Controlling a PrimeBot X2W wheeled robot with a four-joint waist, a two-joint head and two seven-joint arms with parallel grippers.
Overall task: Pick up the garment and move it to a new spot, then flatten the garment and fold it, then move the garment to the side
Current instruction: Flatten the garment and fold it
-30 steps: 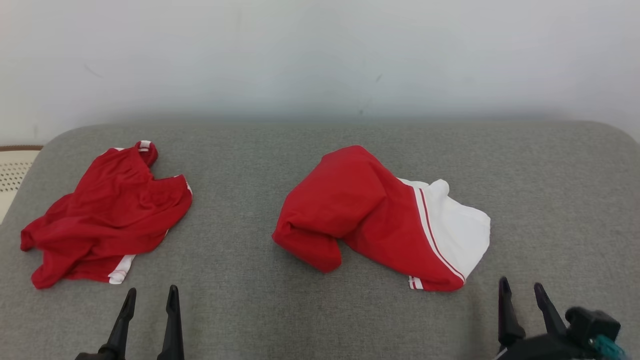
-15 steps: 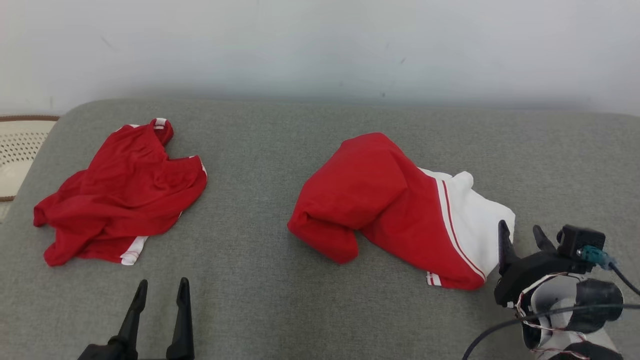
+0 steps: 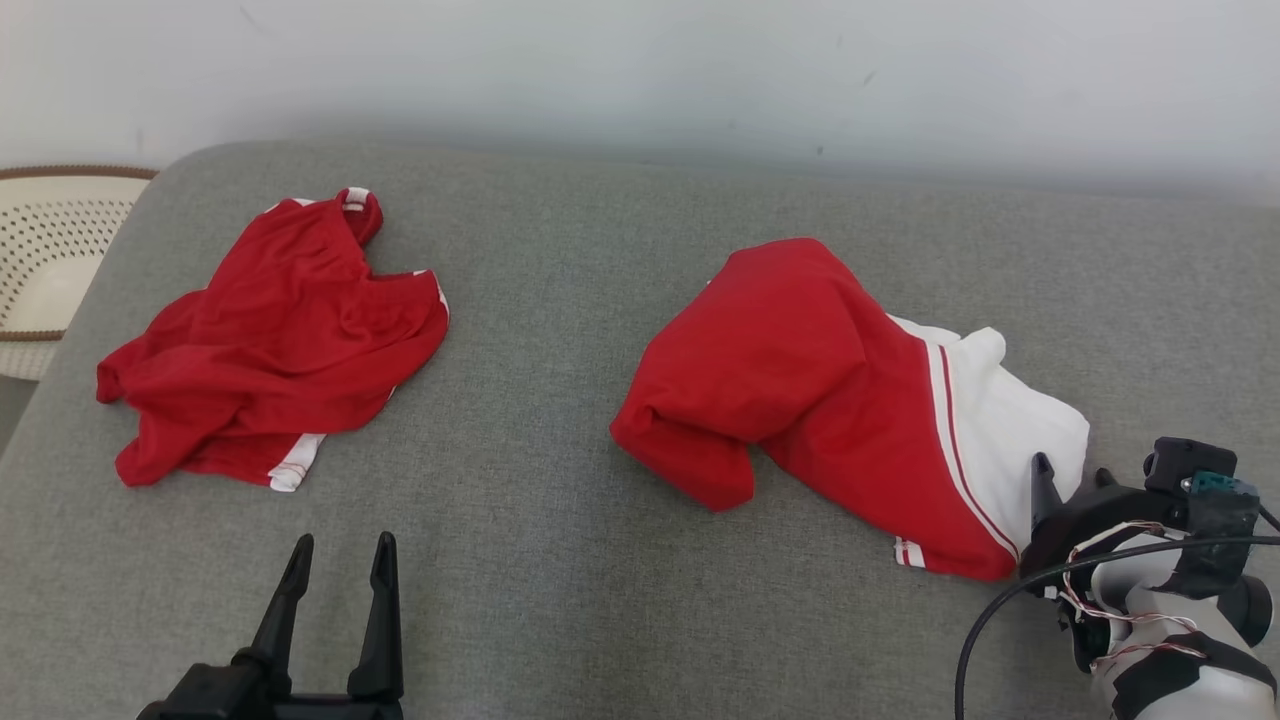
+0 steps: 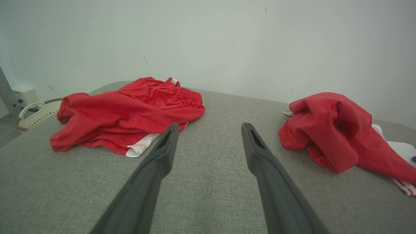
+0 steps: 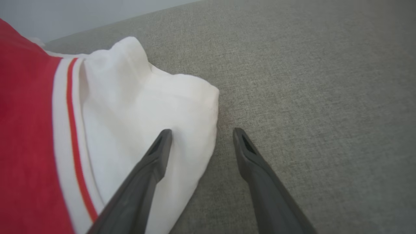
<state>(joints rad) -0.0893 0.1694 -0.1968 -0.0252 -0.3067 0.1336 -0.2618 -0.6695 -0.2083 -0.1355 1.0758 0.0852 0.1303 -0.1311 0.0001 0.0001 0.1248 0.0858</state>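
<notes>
Right gripper (image 3: 1070,468) at white edge of the garment (image 3: 800,380) — pre-grasp.
Jaws stood open astride that edge, presumably to pinch it; left gripper (image 3: 342,545), open too, hung well apart.

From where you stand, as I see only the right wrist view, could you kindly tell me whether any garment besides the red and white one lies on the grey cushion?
Observer: Yes, a crumpled red garment with white trim lies apart on the grey fabric cushion, to the robot's left of the red and white garment.
Operator: Thank you; how is the left gripper placed?
Observer: It is open over bare cushion, nearer the robot than both garments, touching neither.
Operator: Is anything beyond the cushion?
Observer: A cream perforated basket stands past its left edge.
</notes>
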